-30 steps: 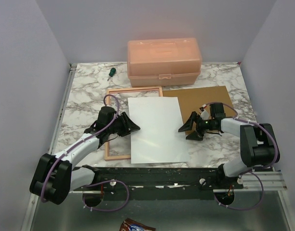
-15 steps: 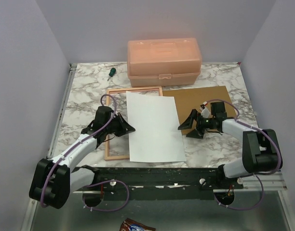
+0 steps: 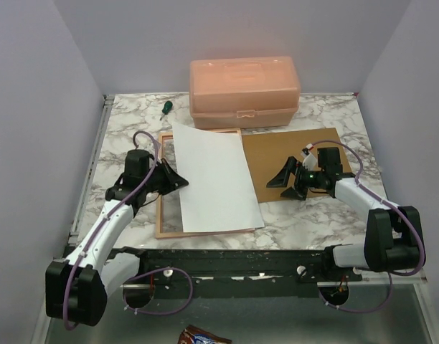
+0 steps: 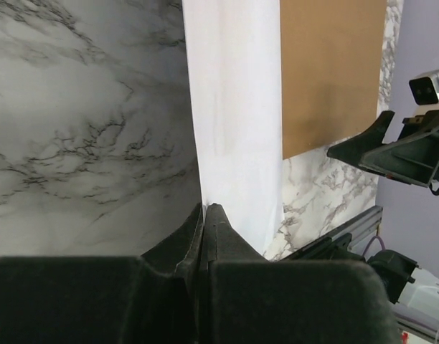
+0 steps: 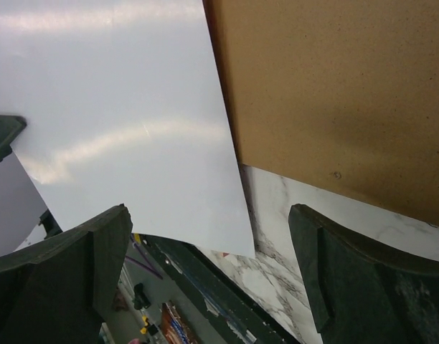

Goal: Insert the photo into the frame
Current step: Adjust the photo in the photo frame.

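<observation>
The photo [image 3: 214, 179] shows its blank white back and lies tilted across the frame [image 3: 161, 218], whose left and bottom rails stick out from under it. My left gripper [image 3: 182, 182] is shut on the photo's left edge; in the left wrist view the fingertips [image 4: 205, 209] pinch the white sheet [image 4: 237, 129]. To the right of the photo, my right gripper [image 3: 282, 185] stands open over the brown backing board [image 3: 305, 147], holding nothing. The right wrist view has the photo's corner [image 5: 126, 129] ahead of the wide jaws [image 5: 209, 215].
A pink plastic toolbox [image 3: 244, 89] stands at the back of the marble table [image 3: 119, 143]. A green-handled screwdriver [image 3: 165, 107] lies to its left. The black rail at the table's near edge [image 3: 241, 256] runs just below the photo's lower corner.
My left gripper closed on the photo's left edge and drew the sheet left and back over the frame. The right gripper opened wider and rose a little over the brown board.
</observation>
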Robot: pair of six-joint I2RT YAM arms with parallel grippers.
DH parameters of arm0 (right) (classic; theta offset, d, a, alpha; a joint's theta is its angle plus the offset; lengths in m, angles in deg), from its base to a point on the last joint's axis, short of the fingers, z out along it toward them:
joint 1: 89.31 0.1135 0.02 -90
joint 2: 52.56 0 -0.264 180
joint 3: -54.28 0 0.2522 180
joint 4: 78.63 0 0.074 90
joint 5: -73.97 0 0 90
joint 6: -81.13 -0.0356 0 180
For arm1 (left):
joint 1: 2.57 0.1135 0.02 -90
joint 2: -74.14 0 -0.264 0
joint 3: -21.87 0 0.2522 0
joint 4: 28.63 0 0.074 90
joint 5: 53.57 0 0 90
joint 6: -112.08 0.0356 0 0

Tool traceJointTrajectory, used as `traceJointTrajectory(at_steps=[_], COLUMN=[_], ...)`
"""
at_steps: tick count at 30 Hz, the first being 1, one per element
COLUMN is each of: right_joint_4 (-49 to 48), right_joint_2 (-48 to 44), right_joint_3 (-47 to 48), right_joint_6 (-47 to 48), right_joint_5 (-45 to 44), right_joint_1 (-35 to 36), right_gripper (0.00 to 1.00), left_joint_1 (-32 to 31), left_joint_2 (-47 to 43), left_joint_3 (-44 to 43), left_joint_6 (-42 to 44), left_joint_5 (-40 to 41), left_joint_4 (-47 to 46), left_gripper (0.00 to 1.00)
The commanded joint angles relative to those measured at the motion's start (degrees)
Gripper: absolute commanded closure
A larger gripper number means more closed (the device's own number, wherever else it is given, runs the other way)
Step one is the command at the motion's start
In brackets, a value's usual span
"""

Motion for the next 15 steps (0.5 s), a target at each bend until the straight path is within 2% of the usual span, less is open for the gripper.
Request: traceJointTrajectory(at_steps=[1, 7, 15], right_joint_4=[2.09, 2.11, 2.28], right_joint_2=[-0.79, -0.59, -0.09], right_joint_3=[1.4, 1.14, 0.9], right_joint_6=[1.73, 1.9, 2.5], right_joint_5=[-1.23, -1.08, -0.77], right_joint_1=[0.32, 0.28, 0.29], right_gripper=[0.0, 0.0, 0.0], left_joint_1=[2.78, 5.99, 6.67], left_joint_2=[0.12, 1.58, 6.57], left_joint_3=[-4.64, -9.19, -15.27], left_joint_6=[7.07, 12.98, 21.15], left_joint_5=[-0.4, -0.66, 1.26], left_joint_4=[8.81, 14.81, 21.61], left_gripper=[1.0, 1.0, 1.0])
